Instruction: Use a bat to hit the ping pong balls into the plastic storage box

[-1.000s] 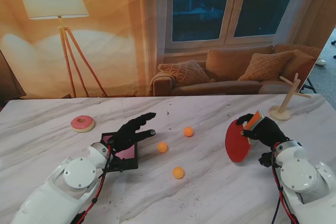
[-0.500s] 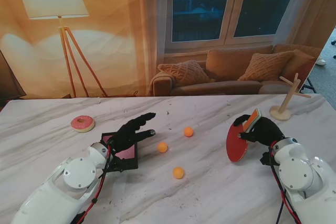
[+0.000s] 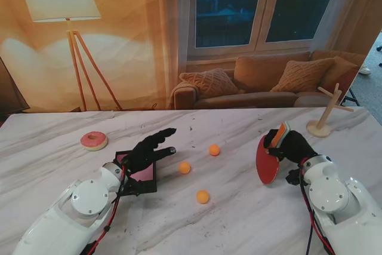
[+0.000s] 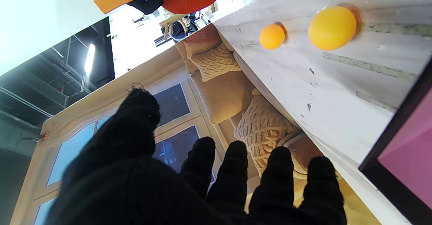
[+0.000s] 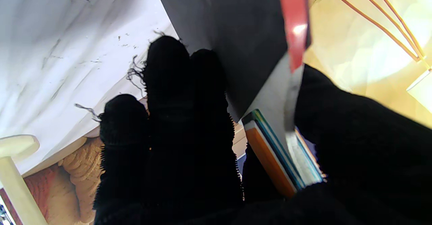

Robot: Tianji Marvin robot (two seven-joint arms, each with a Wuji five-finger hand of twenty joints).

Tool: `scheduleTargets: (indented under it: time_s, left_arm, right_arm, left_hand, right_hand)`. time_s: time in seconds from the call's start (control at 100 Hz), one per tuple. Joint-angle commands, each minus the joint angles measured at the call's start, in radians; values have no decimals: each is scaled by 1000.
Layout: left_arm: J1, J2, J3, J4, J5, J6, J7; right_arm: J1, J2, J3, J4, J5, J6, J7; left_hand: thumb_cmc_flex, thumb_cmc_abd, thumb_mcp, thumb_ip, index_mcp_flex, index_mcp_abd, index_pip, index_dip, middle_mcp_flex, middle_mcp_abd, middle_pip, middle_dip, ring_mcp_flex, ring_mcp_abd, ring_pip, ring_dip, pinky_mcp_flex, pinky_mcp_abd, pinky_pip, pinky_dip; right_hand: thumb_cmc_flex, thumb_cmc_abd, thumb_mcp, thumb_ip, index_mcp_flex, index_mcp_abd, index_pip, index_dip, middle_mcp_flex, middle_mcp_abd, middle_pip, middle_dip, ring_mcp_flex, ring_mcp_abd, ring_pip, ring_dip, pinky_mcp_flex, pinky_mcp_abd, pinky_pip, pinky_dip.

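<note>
The right hand (image 3: pixel 291 145), black-gloved, has its fingers wrapped round the orange handle of the bat (image 3: pixel 268 159). The red blade hangs down toward the marble table (image 3: pixel 239 219), tilted, at about three o'clock from the middle of the table. In the right wrist view the fingers (image 5: pixel 168 117) and thumb press on either side of the handle, with the dark face of the blade beyond them.

Three orange ping pong balls lie near the table's centre: one (image 3: pixel 214 150) at twelve o'clock of the group, one (image 3: pixel 185 168) at nine o'clock, one (image 3: pixel 203 196) at six o'clock, all apart from each other and from the bat.

The left hand (image 3: pixel 149 149) hovers with fingers stretched out and spread, holding nothing, over the black-rimmed plastic storage box (image 3: pixel 140 177) with its pink floor, at nine o'clock from the balls. A pink doughnut (image 3: pixel 94 141) sits at about ten o'clock of the box, and a wooden stand (image 3: pixel 325 114) at one o'clock of the bat.
</note>
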State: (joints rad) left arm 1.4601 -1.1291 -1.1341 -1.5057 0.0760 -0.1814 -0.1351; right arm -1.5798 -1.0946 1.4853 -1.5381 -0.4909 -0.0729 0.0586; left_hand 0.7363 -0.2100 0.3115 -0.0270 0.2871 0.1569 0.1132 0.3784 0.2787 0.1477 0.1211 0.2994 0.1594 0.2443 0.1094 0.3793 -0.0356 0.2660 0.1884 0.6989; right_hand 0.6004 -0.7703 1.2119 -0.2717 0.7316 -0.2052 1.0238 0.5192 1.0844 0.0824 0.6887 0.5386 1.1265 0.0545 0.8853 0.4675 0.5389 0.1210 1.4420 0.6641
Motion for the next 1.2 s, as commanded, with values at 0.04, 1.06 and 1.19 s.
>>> scheduleTargets:
  time_s: [0.04, 1.06, 1.19]
  left_arm:
    - [4, -3, -3, -8, -1, 2, -12]
    - [-131, 8, 46, 47, -17, 4, -102]
    - [-192, 8, 81, 84, -16, 1, -127]
  right_arm:
    - [-7, -9, -4, -18, 36, 27, 20]
    - [-30, -81, -68, -123, 361, 124, -135]
    - [-39, -82, -71, -141, 375, 116, -139]
  left_hand:
    - [13, 14, -29, 13, 28, -17, -4, -7, 16, -5, -18, 11, 15, -6, -1, 6, -7, -12, 2, 16]
    - [15, -37, 36, 10, 78, -22, 31, 11, 60, 25, 38, 92, 77, 50, 101, 129, 69, 1, 107, 143]
    - [0, -67, 106, 3, 112, -26, 56, 23, 80, 39, 68, 141, 99, 69, 167, 209, 60, -9, 341, 275]
  right_hand:
    - [78, 23, 33, -22, 83, 22, 55, -15, 51, -14, -8, -7, 42, -33, 7, -6, 17, -16, 43, -16]
    - [133, 37, 33, -14, 115, 75, 111, -47, 106, 23, 13, -63, 139, -28, -22, -57, 113, -48, 29, -111]
    - [132, 40, 30, -14, 111, 76, 112, -45, 101, 23, 18, -61, 130, -29, -9, -50, 108, -49, 36, -112]
